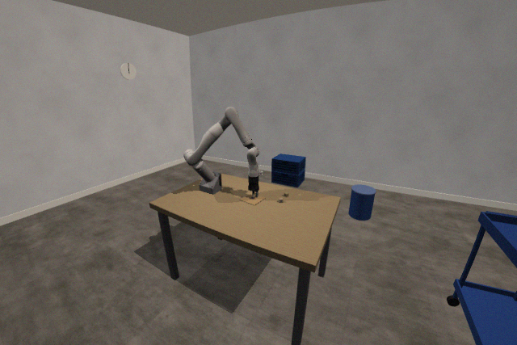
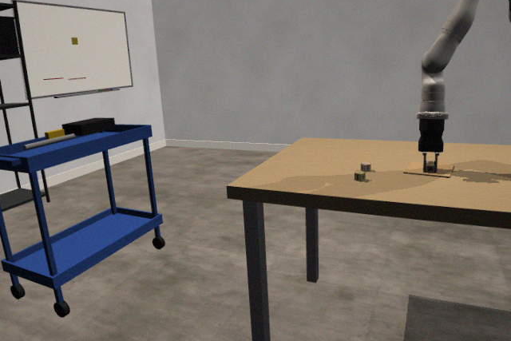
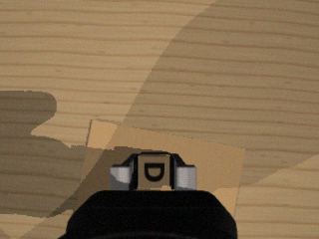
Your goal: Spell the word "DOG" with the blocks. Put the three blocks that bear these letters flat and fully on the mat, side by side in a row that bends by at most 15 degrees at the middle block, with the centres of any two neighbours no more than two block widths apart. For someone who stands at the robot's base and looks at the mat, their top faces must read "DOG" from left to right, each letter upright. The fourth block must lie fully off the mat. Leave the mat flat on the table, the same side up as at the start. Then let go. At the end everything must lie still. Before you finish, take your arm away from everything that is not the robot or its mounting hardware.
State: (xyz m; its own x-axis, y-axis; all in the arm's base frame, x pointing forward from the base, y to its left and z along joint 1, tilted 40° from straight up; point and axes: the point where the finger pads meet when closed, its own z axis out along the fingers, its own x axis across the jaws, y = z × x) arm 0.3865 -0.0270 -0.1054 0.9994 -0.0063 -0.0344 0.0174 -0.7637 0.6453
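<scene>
The tan mat (image 1: 255, 202) (image 2: 412, 169) (image 3: 209, 154) lies flat on the table. My gripper (image 1: 254, 195) (image 2: 430, 165) (image 3: 155, 165) points down low over it and is shut on the D block (image 2: 430, 168) (image 3: 142, 166), with no clear gap at either side. The D faces up and looks upright in the wrist view. The block is at mat level; whether it bears on the mat I cannot tell. Two other blocks, one (image 1: 279, 200) (image 2: 359, 176) and another (image 1: 286, 194) (image 2: 366, 166), sit off the mat; their letters are unreadable. I cannot make out a fourth block.
The table (image 1: 283, 224) (image 2: 330, 184) carries the arm's base (image 1: 210, 184) at one end. The two loose blocks stand close together, beyond the mat from the base. A blue cart (image 1: 493, 291) (image 2: 86, 238) stands on the floor away from the table.
</scene>
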